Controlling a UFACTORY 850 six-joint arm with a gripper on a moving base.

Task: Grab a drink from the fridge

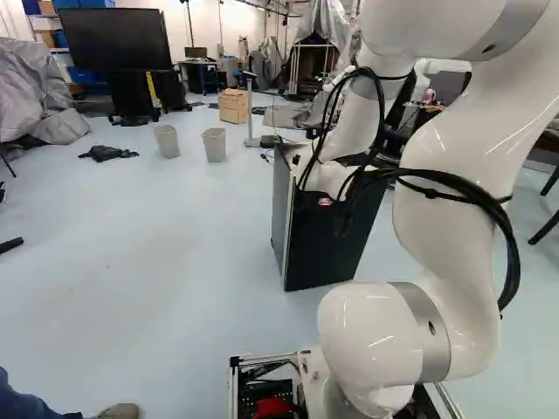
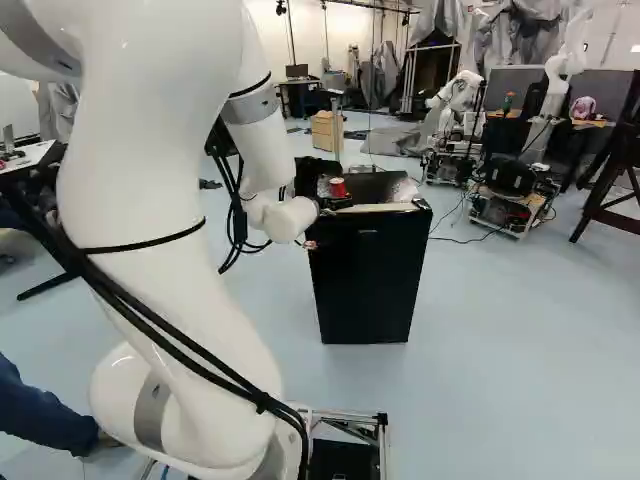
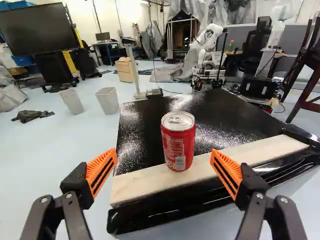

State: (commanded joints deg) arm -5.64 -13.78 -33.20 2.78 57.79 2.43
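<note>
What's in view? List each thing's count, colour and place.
soda can: 1, red, upright atop the fridge
mini fridge: 1, black, ahead of the arm
strip: 1, pale, along fridge's near edge
wastebaskets: 2, grey, on floor left of fridge
television: 1, black, beyond the wastebaskets
wooden box: 1, tan, beyond the fridge
another robot: 2, white, beyond the fridge
arm: 1, white, rising from the base
end effector: 1, black-orange, open, facing the can

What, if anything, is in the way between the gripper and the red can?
Nothing visible. The open gripper faces the red can, which stands upright on top of the black fridge. The pale strip at the can's base lies low and doesn't screen it.
</note>
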